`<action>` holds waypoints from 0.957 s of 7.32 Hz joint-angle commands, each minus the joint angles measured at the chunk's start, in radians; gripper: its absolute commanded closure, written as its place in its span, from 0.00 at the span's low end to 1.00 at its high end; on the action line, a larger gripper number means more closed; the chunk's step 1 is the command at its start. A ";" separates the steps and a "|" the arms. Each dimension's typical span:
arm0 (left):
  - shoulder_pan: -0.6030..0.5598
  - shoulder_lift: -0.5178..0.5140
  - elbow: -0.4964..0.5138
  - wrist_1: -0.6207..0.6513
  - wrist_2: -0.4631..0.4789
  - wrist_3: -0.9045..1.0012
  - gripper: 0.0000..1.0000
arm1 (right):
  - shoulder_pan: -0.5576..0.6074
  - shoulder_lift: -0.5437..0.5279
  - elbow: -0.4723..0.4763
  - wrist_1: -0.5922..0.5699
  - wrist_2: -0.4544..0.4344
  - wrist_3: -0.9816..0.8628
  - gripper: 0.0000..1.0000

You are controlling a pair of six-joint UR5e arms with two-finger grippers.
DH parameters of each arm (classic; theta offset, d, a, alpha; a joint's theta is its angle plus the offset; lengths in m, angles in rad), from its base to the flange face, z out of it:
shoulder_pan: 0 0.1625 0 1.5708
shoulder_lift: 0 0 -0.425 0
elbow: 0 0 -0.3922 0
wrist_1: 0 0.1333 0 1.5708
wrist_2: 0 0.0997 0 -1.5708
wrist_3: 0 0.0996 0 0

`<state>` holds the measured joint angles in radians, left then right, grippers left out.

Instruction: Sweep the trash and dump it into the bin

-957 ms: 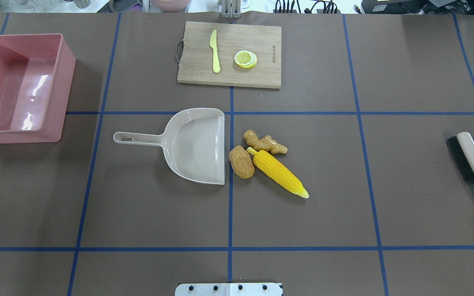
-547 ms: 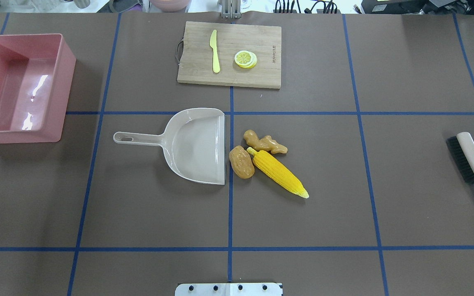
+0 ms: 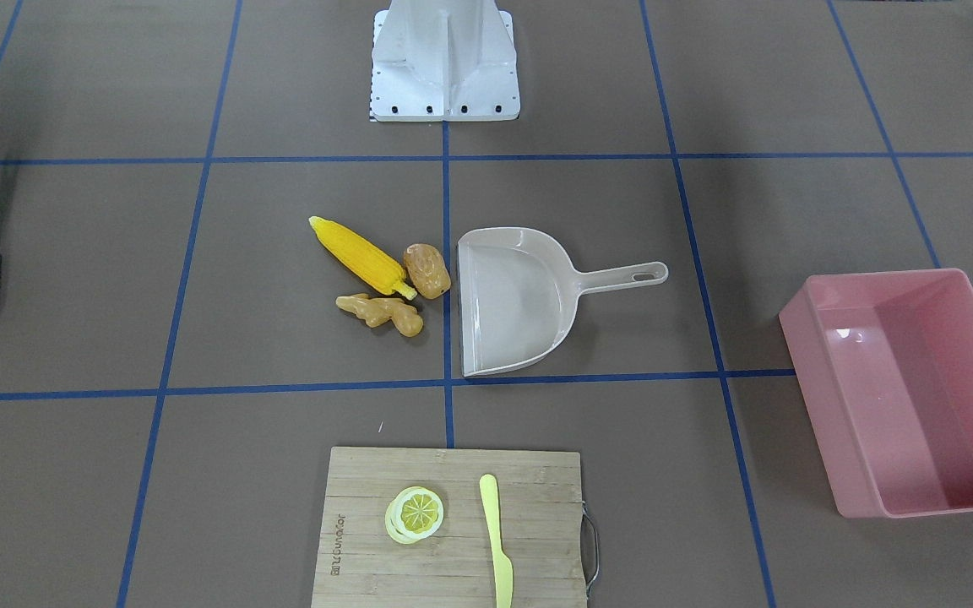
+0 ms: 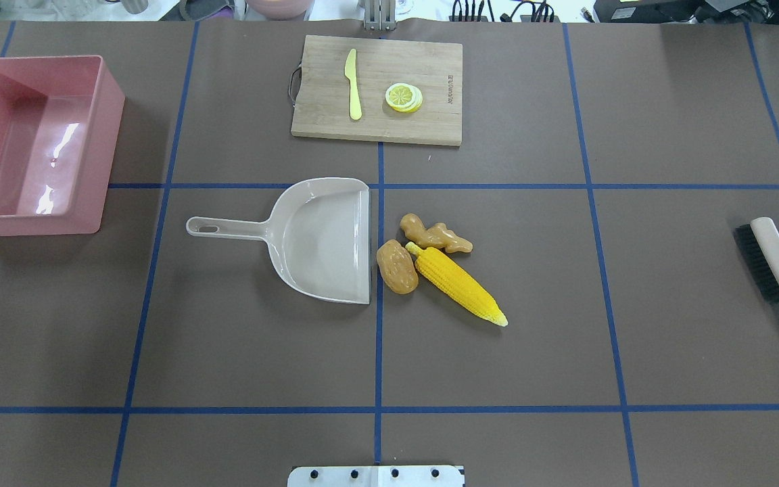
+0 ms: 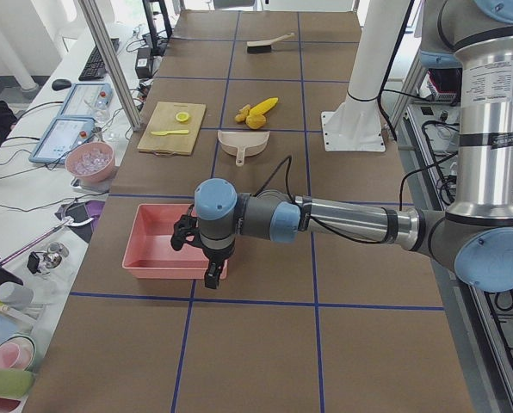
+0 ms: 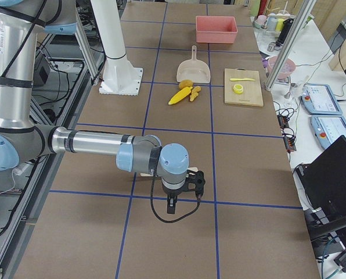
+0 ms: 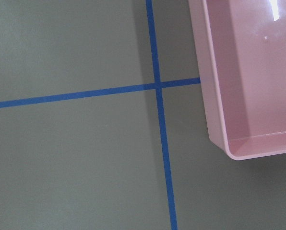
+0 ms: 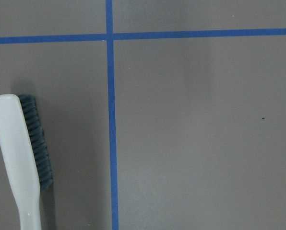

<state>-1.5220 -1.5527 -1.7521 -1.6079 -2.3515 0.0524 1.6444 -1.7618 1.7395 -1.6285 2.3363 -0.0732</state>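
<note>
The yellow corn cob (image 4: 460, 287), the brown potato (image 4: 397, 267) and the tan ginger root (image 4: 435, 234) lie together mid-table, just off the open mouth of the beige dustpan (image 4: 322, 237). The empty pink bin (image 4: 24, 155) stands at the far left; the left wrist view shows its corner (image 7: 248, 72). My left gripper (image 5: 200, 258) hangs over bare table just beside the bin and shows only in the exterior left view. My right gripper (image 6: 184, 192) hangs over bare table and shows only in the exterior right view. Both are open.
A beige brush with black bristles (image 4: 771, 264) lies at the right edge and shows in the right wrist view (image 8: 23, 158). A wooden cutting board (image 4: 423, 61) at the back holds a yellow knife (image 4: 353, 84) and a lemon slice (image 4: 404, 97).
</note>
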 commanded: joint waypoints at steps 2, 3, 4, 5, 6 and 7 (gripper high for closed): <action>0.199 -0.285 -0.003 0.002 0.044 0.000 0.02 | 0.000 -0.001 -0.003 0.001 0.000 -0.002 0.00; 0.283 -0.381 -0.006 0.000 0.088 0.001 0.02 | 0.000 -0.001 -0.002 0.001 0.000 0.000 0.00; 0.389 -0.455 -0.003 -0.016 0.175 0.004 0.02 | 0.000 -0.001 -0.003 -0.001 0.000 -0.002 0.00; 0.484 -0.489 -0.023 -0.065 0.301 0.007 0.02 | 0.000 -0.001 -0.005 0.001 -0.005 -0.002 0.00; 0.547 -0.484 -0.033 -0.111 0.361 0.009 0.02 | 0.000 0.001 -0.002 0.001 -0.003 -0.002 0.00; 0.552 -0.486 -0.044 -0.113 0.353 0.010 0.02 | 0.000 0.014 0.003 0.022 -0.003 -0.002 0.00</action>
<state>-1.0125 -2.0301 -1.7820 -1.6971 -2.0325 0.0607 1.6444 -1.7583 1.7382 -1.6225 2.3333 -0.0751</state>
